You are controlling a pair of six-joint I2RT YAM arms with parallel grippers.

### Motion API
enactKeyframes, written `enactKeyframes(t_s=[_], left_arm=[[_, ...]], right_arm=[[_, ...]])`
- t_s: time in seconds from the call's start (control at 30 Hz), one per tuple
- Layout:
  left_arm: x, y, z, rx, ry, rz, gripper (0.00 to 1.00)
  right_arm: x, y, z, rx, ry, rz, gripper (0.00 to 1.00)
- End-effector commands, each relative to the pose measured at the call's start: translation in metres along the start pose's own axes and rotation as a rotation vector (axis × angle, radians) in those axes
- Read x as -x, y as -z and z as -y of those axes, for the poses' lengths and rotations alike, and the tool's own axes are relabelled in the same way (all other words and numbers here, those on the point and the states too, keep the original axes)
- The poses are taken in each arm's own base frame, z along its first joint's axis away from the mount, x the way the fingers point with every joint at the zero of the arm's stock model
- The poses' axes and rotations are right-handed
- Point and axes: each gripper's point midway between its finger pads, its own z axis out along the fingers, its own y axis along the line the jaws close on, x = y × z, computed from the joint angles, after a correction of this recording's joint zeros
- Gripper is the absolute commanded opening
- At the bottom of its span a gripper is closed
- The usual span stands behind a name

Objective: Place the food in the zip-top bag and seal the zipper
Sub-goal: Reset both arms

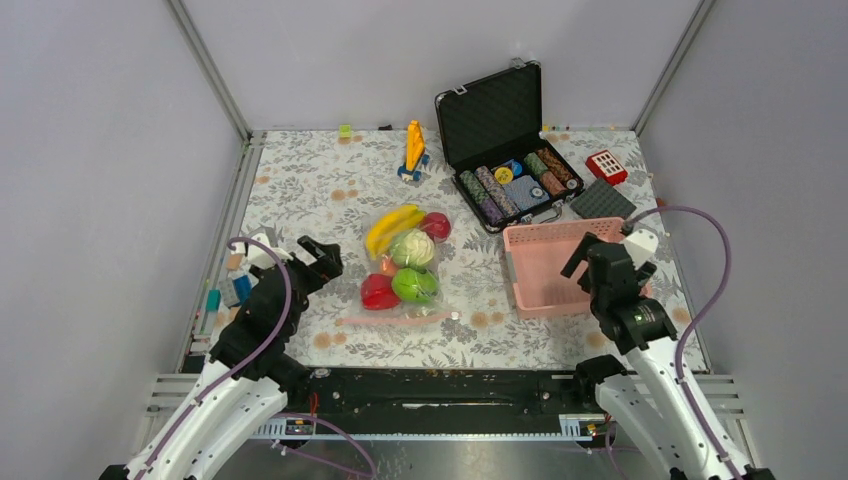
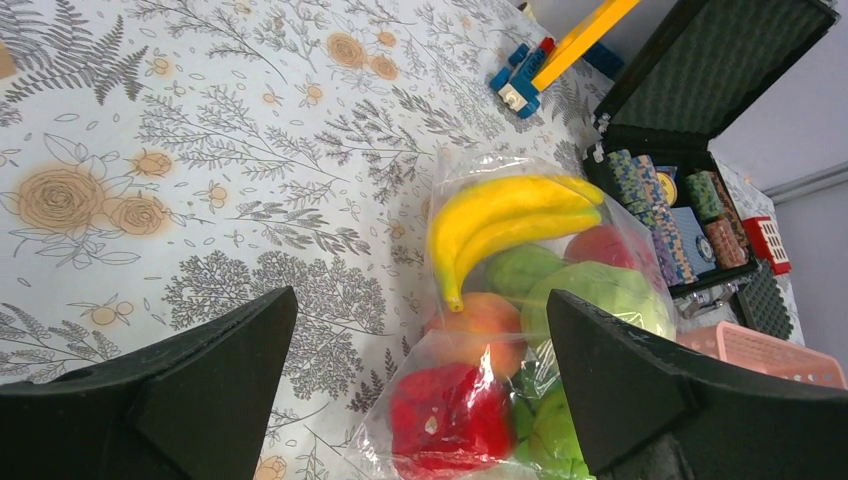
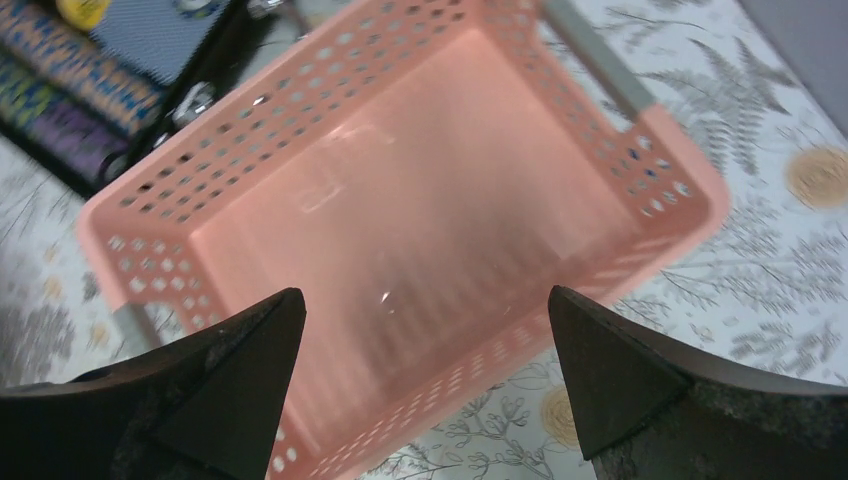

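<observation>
**Q:** What surface are you looking at in the top view?

**A:** You are looking down on a flat table (image 1: 300, 190) under a pale cloth printed with grey ferns and orange flowers. Plain grey walls (image 1: 100, 150) are closing it in on three sides. Aluminium rails (image 1: 210, 70) are running along its edges and up the back corners.

**Q:** Where is the food lying?

**A:** The food (image 1: 405, 262) is lying inside the zip-top bag (image 1: 420, 305) near the middle of the table: yellow bananas with red, green, pale-green and peach pieces. The zipper (image 1: 385, 320) is running along the bag's near edge, facing the arm bases. You cannot tell whether it is pressed closed.

**Q:** What are your hands doing?

**A:** Your left hand (image 1: 318, 262) is hovering just left of the bag, spread wide and grasping nothing. Your right hand (image 1: 590, 258) is hanging over the pink basket (image 1: 545, 240), likewise released and touching none of its walls. The basket is sitting to the right of the bag.

**Q:** What else is standing on the cloth?

**A:** An open black case (image 1: 505, 150) of poker chips is standing behind the basket. A yellow-and-blue block toy (image 1: 413, 150) is sitting near the far edge.
</observation>
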Motion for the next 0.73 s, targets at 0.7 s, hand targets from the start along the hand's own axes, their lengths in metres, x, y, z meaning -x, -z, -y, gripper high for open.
enactKeyframes(t_s=[0.7], left_arm=[[0.018, -0.001, -0.006, 0.045, -0.027, 0.073, 0.99]], right_arm=[[0.025, 0.011, 0.041, -0.102, -0.191, 0.158, 1.0]])
